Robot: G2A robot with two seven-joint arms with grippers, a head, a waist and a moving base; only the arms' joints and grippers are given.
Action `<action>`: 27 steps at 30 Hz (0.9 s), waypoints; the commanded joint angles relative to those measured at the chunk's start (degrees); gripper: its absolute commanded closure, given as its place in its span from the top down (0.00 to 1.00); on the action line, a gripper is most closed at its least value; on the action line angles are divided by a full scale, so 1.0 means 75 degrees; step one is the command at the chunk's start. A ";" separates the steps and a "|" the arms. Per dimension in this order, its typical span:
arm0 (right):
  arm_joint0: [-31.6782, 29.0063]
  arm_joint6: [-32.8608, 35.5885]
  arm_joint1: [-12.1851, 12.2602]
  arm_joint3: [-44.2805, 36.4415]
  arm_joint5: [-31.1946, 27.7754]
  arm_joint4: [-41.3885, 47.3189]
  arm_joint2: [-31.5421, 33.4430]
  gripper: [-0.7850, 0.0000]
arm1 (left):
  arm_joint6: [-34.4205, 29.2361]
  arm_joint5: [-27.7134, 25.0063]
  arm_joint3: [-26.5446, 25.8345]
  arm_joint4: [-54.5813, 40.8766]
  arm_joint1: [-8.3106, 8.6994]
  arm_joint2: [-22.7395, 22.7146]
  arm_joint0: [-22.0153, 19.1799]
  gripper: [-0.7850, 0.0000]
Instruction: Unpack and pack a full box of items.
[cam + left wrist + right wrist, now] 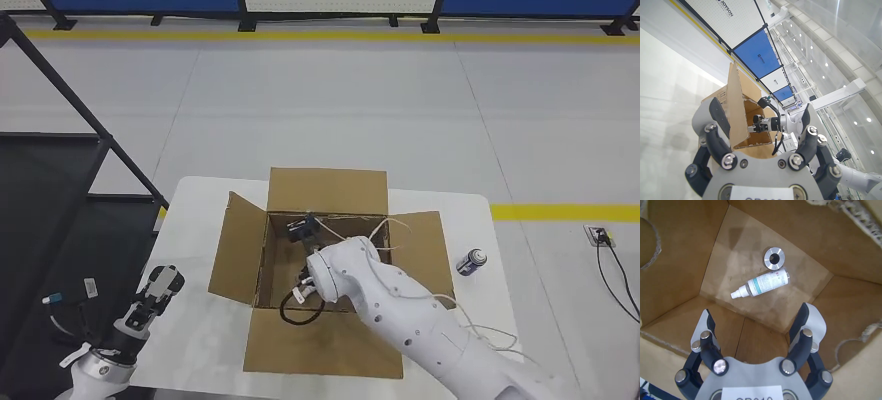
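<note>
- The cardboard box (327,192) sits in the middle of the white surface (465,225) with all four flaps folded outward. It is plain brown corrugated board with torn, ragged edges and half-round cut-outs in the flaps.
- The left wrist view shows small black handling marks printed on the outer wall of the box; they are too small to make out further.
- A spray bottle (761,284) lies on its side on the box floor. It is a clear plastic cylinder with a white pump nozzle.
- The bottle's white wrap-around label carries a teal band, fine print and a small red round symbol; the text is too small to read.
- A short metal cylinder (774,258) stands just beside the bottle's base. Its top face is shiny and faceted, with a dark round hole at the centre.
- The right claw (755,308) hangs inside the box above both items, spread wide and holding nothing. Its fingers have black pads on pale shells.
- The left claw (762,108) is outside the box near the left flap, aimed toward it, also spread wide and empty.
- Each claw's grey base plate bears a white sticker with black print, cut off at the edge.
- A small dark can (471,262) with a pale top stands upright on the surface beyond the right flap.
</note>
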 commanded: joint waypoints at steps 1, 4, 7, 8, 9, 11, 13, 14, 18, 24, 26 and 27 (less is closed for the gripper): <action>0.0072 -0.0196 -0.0165 0.0485 0.0698 0.0197 -0.0033 1.00 | 0.0000 0.0000 0.0000 0.0000 0.0000 0.0000 0.0000 1.00; 0.0162 -0.0603 -0.0443 0.1161 0.1254 0.0572 -0.0116 1.00 | 0.0000 0.0000 0.0000 0.0000 0.0000 0.0000 0.0000 1.00; 0.0282 -0.1068 -0.0733 0.1911 0.1720 0.0840 -0.0250 1.00 | 0.0000 0.0000 0.0000 0.0000 0.0000 0.0000 0.0000 1.00; 0.0327 -0.1181 -0.0831 0.2124 0.1833 0.0953 -0.0292 1.00 | 0.0000 0.0000 0.0000 0.0000 0.0000 0.0000 0.0000 1.00; 0.0376 -0.1314 -0.0926 0.2352 0.1966 0.1046 -0.0330 1.00 | 0.0000 0.0000 0.0000 0.0000 0.0000 0.0000 0.0000 1.00; 0.0446 -0.1617 -0.1117 0.2775 0.2269 0.1262 -0.0382 1.00 | 0.0000 0.0000 0.0000 0.0000 0.0000 0.0000 0.0000 1.00; 0.0523 -0.1887 -0.1305 0.3189 0.2539 0.1470 -0.0437 1.00 | 0.0000 0.0000 0.0000 0.0000 0.0000 0.0000 0.0000 1.00; 0.0563 -0.1962 -0.1394 0.3409 0.2614 0.1581 -0.0465 1.00 | 0.0000 0.0000 0.0000 0.0000 0.0000 0.0000 0.0000 1.00; 0.0756 -0.2076 -0.1704 0.4119 0.2728 0.1950 -0.0544 1.00 | 0.0000 0.0000 0.0000 0.0000 0.0000 0.0000 0.0000 1.00; 0.0899 -0.2362 -0.2009 0.4805 0.2669 0.2267 -0.0493 0.74 | 0.0000 0.0000 0.0000 0.0000 0.0000 0.0000 0.0000 1.00; 0.0918 -0.2550 -0.2079 0.5024 0.2560 0.2382 -0.0428 0.56 | 0.0000 0.0000 0.0000 0.0000 0.0000 0.0000 0.0000 1.00; 0.0928 -0.2617 -0.2113 0.5131 0.2501 0.2429 -0.0405 0.53 | 0.0000 0.0000 0.0000 0.0000 0.0000 0.0000 0.0000 1.00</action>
